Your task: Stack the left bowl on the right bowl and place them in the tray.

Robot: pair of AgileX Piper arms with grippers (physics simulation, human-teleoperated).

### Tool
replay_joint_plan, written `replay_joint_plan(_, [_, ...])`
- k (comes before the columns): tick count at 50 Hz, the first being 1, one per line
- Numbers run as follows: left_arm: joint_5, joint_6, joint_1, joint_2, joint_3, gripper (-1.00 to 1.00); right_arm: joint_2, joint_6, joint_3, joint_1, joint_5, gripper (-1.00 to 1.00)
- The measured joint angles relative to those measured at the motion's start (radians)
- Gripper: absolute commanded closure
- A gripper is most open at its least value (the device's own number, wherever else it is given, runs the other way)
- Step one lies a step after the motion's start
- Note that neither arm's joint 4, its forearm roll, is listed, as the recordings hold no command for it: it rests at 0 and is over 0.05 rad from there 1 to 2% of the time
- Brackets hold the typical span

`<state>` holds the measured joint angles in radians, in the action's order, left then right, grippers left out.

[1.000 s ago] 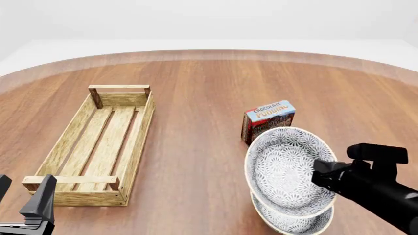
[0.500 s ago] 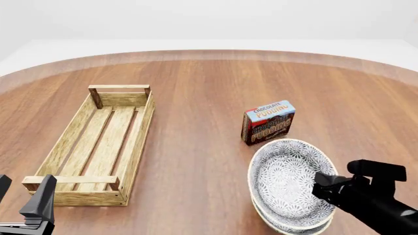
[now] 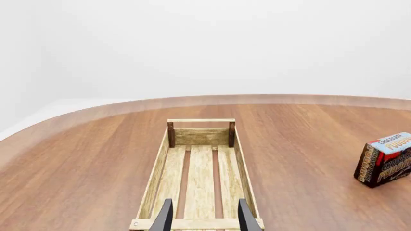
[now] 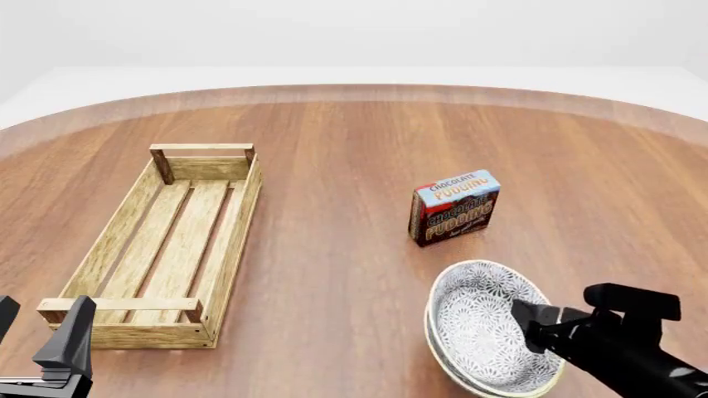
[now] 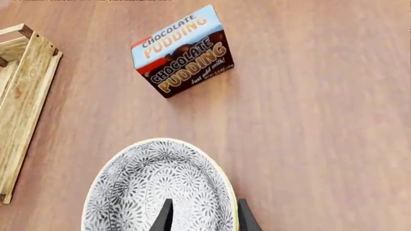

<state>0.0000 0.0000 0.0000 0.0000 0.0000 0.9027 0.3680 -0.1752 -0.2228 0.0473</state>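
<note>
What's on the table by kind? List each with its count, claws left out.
Bowls: 2, the left bowl nested in the right bowl
Trays: 1, the tray
Pudding boxes: 1, the chocolate pudding box
Total: 4

The round, brown wood-grain counter (image 4: pixel 354 141) carries three things directly. The tray (image 4: pixel 166 240) lies lengthwise just ahead of the left arm's fingers (image 3: pixel 165 219). The chocolate pudding box (image 4: pixel 453 207) stands ahead of the right arm's fingers (image 5: pixel 165 216). The right bowl (image 4: pixel 443 365) rests beneath them, the left bowl (image 4: pixel 482 327) nested in it.
</note>
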Motion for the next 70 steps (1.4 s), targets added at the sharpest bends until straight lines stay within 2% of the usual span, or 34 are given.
replay_joint_plan(25, [0.0,0.0,0.0,0.0,0.0,-1.0,-0.022,-0.03,-0.041,0.018,-0.062,-1.0])
replay_joint_plan(40, [0.0,0.0,0.0,0.0,0.0,-1.0,0.022,-0.122,-0.096,0.079,-0.129,-1.0])
replay_joint_plan(52, [0.0,0.0,0.0,0.0,0.0,-1.0,0.117,-0.17,-0.086,0.083,-0.087,-1.0])
replay_joint_plan(70, [0.0,0.0,0.0,0.0,0.0,-1.0,0.206,-0.178,-0.048,0.061,-0.013,-1.0])
